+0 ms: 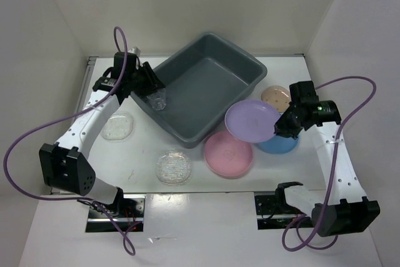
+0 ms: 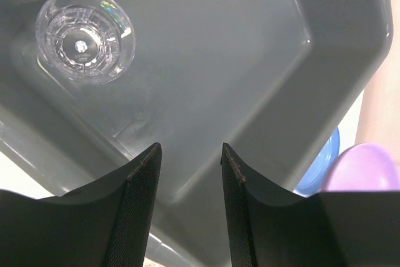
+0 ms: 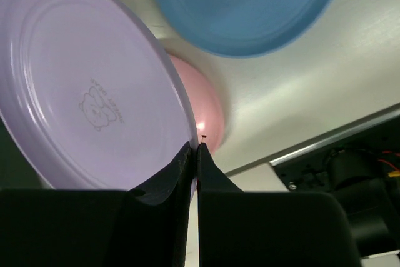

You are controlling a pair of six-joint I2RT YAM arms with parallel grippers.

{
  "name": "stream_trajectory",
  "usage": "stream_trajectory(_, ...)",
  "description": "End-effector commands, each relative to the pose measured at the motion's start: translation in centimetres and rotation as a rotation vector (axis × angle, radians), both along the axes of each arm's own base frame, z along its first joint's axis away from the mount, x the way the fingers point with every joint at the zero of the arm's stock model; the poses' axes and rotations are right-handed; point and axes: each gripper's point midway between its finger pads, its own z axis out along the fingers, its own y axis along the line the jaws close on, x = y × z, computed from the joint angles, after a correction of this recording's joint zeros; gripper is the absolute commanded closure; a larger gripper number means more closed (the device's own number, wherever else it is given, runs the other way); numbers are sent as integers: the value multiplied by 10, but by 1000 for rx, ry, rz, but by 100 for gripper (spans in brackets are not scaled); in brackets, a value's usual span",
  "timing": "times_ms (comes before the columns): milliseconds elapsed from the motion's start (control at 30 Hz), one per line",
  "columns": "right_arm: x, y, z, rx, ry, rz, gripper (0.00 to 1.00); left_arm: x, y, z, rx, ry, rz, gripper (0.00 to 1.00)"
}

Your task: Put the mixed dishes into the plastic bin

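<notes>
While right gripper (image 3: 195, 148) pinches lilac plate (image 3: 87, 92) rim, left gripper (image 2: 189, 152) open, empty over bin (image 1: 212, 82); next carry plate ten o'clock, drop.

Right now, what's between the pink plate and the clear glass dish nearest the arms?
Nothing. In the top view, only bare table separates the pink plate and the clear glass dish.

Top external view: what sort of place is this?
Probably a lab test cell: bare white walls box in the table, with a left arm and right arm mounted at its near edge.
</notes>
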Motion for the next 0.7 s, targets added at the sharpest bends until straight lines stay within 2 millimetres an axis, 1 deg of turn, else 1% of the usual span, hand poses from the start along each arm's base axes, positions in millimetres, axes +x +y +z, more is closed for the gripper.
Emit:
stream_trajectory(0,14,6,40,54,-105,-28,98,8,3,24,31,-69,-15,49)
stream_trajectory(33,22,7,57,58,-152,-27,98,7,6,22,47,-63,-13,49)
stream_trajectory(67,29,11,63,76,-158,-18,98,8,6,25,45,-72,-12,49)
stream_trajectory(100,36,13,71,77,-171,5,98,8,6,25,52,-75,-18,49)
stream_trajectory(133,47,15,92,84,-226,23,98,7,8,23,59,-67,-11,49)
stream_trajectory(167,61,18,104,91,-270,42,98,7,8,23,59,-67,-11,49)
stream_trajectory(200,77,26,106,114,-275,65,98,7,8,23,59,-67,-11,49)
stream_trajectory(233,90,30,120,126,-327,87,98,7,8,23,66,-69,-16,49)
stream_trajectory(267,102,34,124,144,-350,99,98,7,8,23,66,-69,-16,49)
stream_trajectory(300,123,45,124,176,-373,131,98,7,8,23,66,-69,-16,49)
stream_trajectory(333,134,48,125,187,-388,140,98,9,8,25,64,-78,-16,46)
stream_trajectory(367,144,58,127,200,-407,166,98,8,8,21,66,-70,-16,46)
stream_trajectory(400,159,65,131,211,-449,185,98,7,10,25,77,-84,-13,46)
stream_trajectory(433,173,71,121,213,-438,195,98,7,10,25,77,-84,-13,46)
stream_trajectory(467,182,76,118,211,-451,216,98,6,12,19,85,-73,-6,46)
stream_trajectory(500,189,88,115,218,-459,259,98,3,13,17,86,-68,-7,44)
stream_trajectory(533,206,97,109,225,-472,285,98,4,13,15,86,-68,-7,44)
stream_trajectory(567,212,103,104,221,-474,307,98,1,13,16,86,-71,-6,43)
stream_trajectory(600,218,115,104,217,-487,347,98,1,13,16,86,-71,-6,43)
stream_trajectory(633,228,120,110,206,-521,364,98,0,13,16,84,-77,-6,43)
stream_trajectory(667,239,126,93,200,-486,365,98,-2,14,11,86,-67,-7,43)
